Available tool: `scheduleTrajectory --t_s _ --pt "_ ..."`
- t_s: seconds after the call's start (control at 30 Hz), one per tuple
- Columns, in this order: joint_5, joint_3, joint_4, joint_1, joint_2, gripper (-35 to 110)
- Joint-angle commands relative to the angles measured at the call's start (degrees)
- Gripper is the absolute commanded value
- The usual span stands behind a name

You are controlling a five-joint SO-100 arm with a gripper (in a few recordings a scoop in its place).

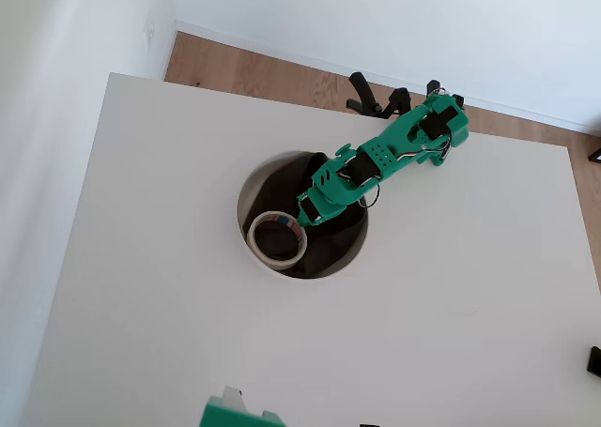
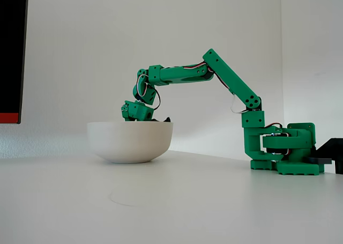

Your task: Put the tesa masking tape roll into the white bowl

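The white bowl (image 1: 242, 205) stands at mid-table with dark cloth inside; in the fixed view the bowl (image 2: 128, 142) is seen from the side. The tesa masking tape roll (image 1: 260, 249), a cream ring with a red and blue core, lies flat inside the bowl against its left wall. My green gripper (image 1: 304, 222) reaches down into the bowl, its tip at the ring's upper right edge. Whether the fingers still pinch the ring cannot be made out. In the fixed view the gripper (image 2: 138, 111) dips behind the rim, which hides its fingertips and the tape.
The arm's base (image 1: 437, 127) is clamped at the table's far edge. A green part (image 1: 235, 413) sits at the near edge of the white table (image 1: 451, 305). Wooden floor lies beyond the far edge.
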Motion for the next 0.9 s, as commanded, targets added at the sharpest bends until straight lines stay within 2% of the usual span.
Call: scheduleTrajectory --t_s 0.0,0.17,0.57,0.87 --pt "1.9 -12.7 2.9 -0.5 5.7 -8" --pt "3.3 -22.5 7.6 -2.7 7.0 -8" --pt "3.4 -22.9 12.4 -8.2 16.6 -8" --pt "2.3 -22.8 21.4 -21.7 26.5 -8"
